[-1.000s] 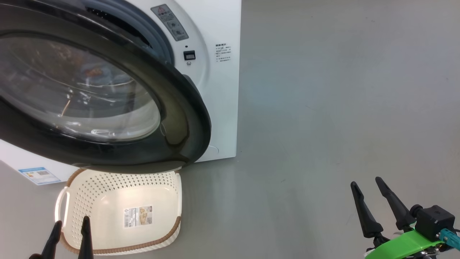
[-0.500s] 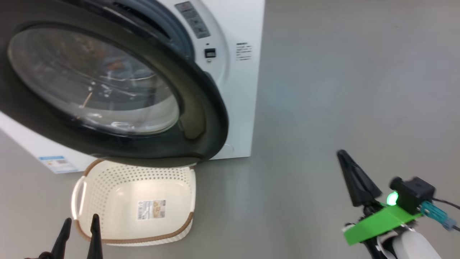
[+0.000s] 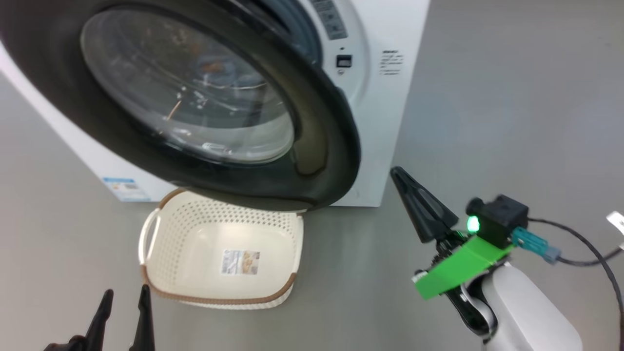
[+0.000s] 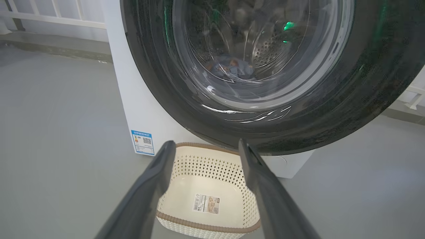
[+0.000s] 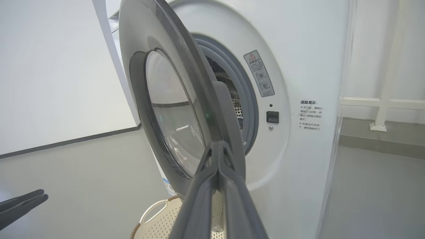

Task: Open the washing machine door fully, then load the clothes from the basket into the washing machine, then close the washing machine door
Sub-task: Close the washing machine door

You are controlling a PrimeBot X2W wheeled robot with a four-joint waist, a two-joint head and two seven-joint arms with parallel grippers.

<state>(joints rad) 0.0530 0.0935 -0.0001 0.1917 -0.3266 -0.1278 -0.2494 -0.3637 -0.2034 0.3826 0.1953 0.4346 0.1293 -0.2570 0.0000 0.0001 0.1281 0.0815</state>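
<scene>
1. You've got the washing machine door [image 3: 336, 146] swung out from the washing machine [image 3: 390, 122]. The hinge is on the left and the free edge is on the right. In the right wrist view the grey-blue gasket [image 5: 247, 99] shows in the gap behind it.
2. Look through the door's glass in the left wrist view. The clothes [image 4: 232, 68] lie low in the steel drum [image 4: 269, 49], a blue bundle with an orange patch.
3. The basket [image 3: 219, 300] sits on the floor [image 3: 487, 97] in front of the machine. Its far side is tucked under the door's lower rim, and a paper label [image 3: 240, 262] lies flat on its bottom. The blue energy sticker [image 3: 126, 188] is just to its far left.
4. Your left gripper [image 3: 126, 291] hangs at the near left, just this side of the basket's near-left corner. Its fingers are spread wide with nothing between them, and they point toward the basket and door.
5. Your right gripper [image 3: 399, 174] has its fingers pressed together into a single point, gripping nothing. It sits just right of the door's free edge.
6. In the head view a strip of white machine front shows between that tip and the black rim. In the right wrist view the tip lines up with the door's edge, so you can't tell whether they touch.
7. A green bracket [image 3: 458, 265] sits behind the right fingers.
</scene>
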